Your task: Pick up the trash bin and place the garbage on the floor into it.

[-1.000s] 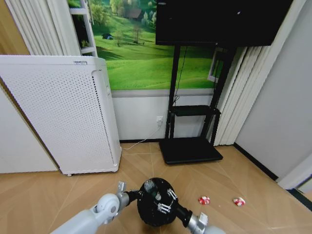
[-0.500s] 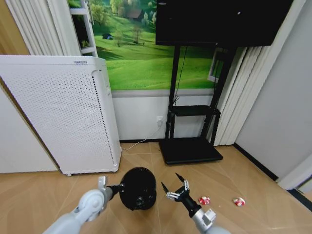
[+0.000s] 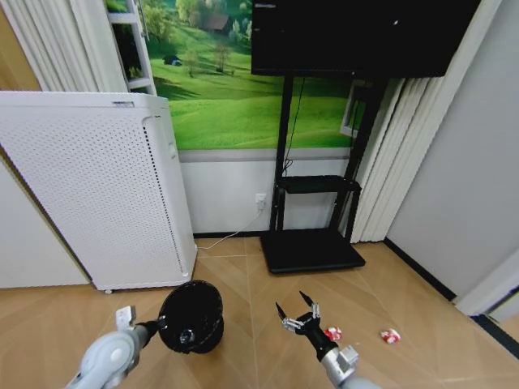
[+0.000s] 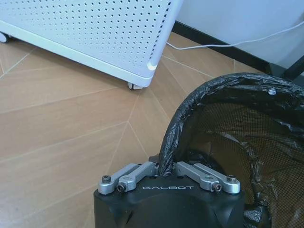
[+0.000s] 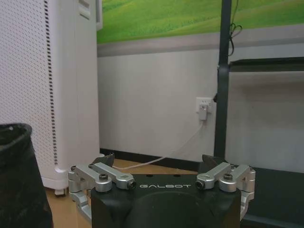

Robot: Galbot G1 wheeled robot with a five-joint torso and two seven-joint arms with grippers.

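The trash bin (image 3: 192, 315), black mesh lined with a black bag, hangs tilted at the lower left of the head view. My left gripper (image 3: 153, 328) is shut on its rim. In the left wrist view the fingers of the left gripper (image 4: 166, 165) pinch the bagged rim of the trash bin (image 4: 247, 137). My right gripper (image 3: 297, 313) is open over the floor to the right of the bin, with nothing between its fingers (image 5: 105, 159). Two red-and-white wrappers of garbage (image 3: 332, 333) (image 3: 390, 335) lie on the floor just right of it.
A tall white perforated air purifier (image 3: 97, 186) stands at the left against the wall. A black TV stand (image 3: 312, 247) with a flat base sits behind the wrappers, and a white cable (image 3: 231, 237) runs along the skirting. Bare wooden floor (image 3: 422, 356) lies to the right.
My left arm has carried the bin to the left. My right gripper has come away from the bin and now stands open near the wrappers. The head view shifted slightly.
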